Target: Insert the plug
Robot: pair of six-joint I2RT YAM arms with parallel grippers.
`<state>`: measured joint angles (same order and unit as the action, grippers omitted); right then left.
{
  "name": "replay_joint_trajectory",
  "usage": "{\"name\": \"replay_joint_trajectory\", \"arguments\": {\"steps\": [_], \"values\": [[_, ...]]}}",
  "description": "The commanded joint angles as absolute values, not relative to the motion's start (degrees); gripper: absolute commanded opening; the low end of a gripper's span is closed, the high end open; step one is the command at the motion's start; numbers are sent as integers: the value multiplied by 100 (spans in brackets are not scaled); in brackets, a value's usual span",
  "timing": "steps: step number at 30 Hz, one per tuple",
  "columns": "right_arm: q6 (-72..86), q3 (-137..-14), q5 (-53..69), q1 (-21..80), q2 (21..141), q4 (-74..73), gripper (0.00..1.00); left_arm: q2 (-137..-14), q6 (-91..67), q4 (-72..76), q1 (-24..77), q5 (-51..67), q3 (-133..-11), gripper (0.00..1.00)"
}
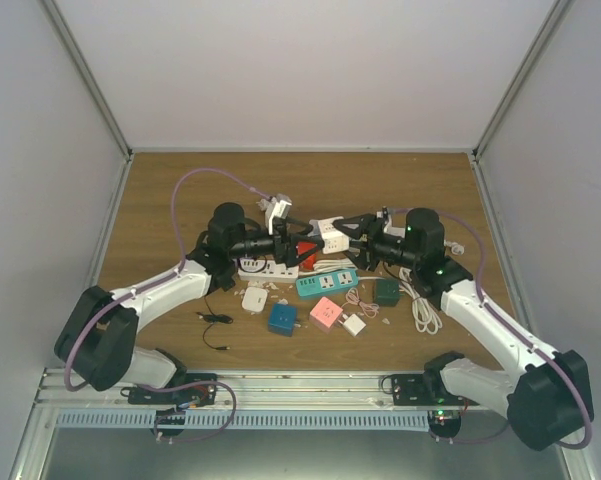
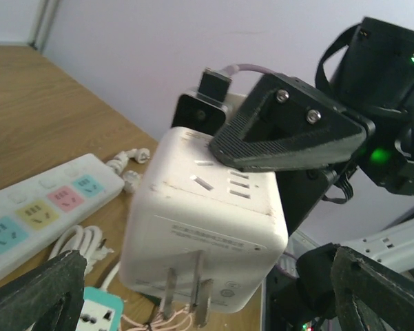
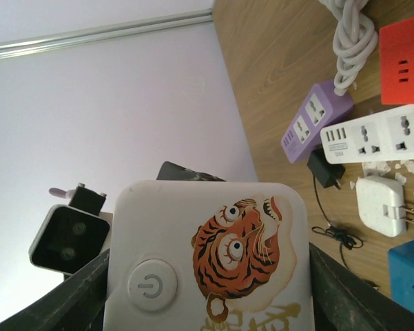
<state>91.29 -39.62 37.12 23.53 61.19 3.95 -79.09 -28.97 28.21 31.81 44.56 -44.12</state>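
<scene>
Plug (image 2: pixel 203 214) — prongs (image 2: pixel 201 303) sideways toward left gripper, slightly tilted — in right fingers (image 2: pixel 289 131).

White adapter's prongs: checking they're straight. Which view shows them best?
Left wrist: prongs close, unobstructed. Right wrist shows only the adapter's tiger-sticker face; top view shows the adapter tiny, prongs indiscernible.

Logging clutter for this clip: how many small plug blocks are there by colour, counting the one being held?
White: 3 (held block in the right fingers, flat block, small block)
Red block: 1
Blue block: 1
Pink block: 1
Dark green block: 1
Total: 7
</scene>
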Motion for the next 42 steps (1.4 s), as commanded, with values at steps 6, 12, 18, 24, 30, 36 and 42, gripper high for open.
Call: {"name": "replay_joint_trajectory", "arguments": {"steps": [6, 12, 18, 24, 30, 36, 42], "values": [[9559, -4275, 3718, 2505, 5994, 321, 53, -8066, -2223, 3391, 3629, 4283, -4553, 84], [9448, -4255, 3785, 2514, 6026, 340, 57, -8181, -2062, 3209, 3630, 4188, -4768, 57], [8370, -4397, 3671, 2509, 6220, 323, 91, -8390, -2352, 2978, 3560, 4255, -4928, 45], [5949, -4610, 3429, 2479, 6231, 284, 100, -8391, -3422, 3111, 3176, 4727, -4924, 44], [4725, -4143, 3786, 2437, 5801, 1335, 100, -8267, -4733, 3642, 2797, 5463, -4862, 45], [4311, -4412, 3987, 2409, 5946, 1260, 100, -8157, -5641, 3965, 2647, 5913, -4927, 44], [4519, -4672, 3986, 2408, 6264, 1099, 100, -8128, -6261, 4437, 2635, 6140, -4931, 44]]}}
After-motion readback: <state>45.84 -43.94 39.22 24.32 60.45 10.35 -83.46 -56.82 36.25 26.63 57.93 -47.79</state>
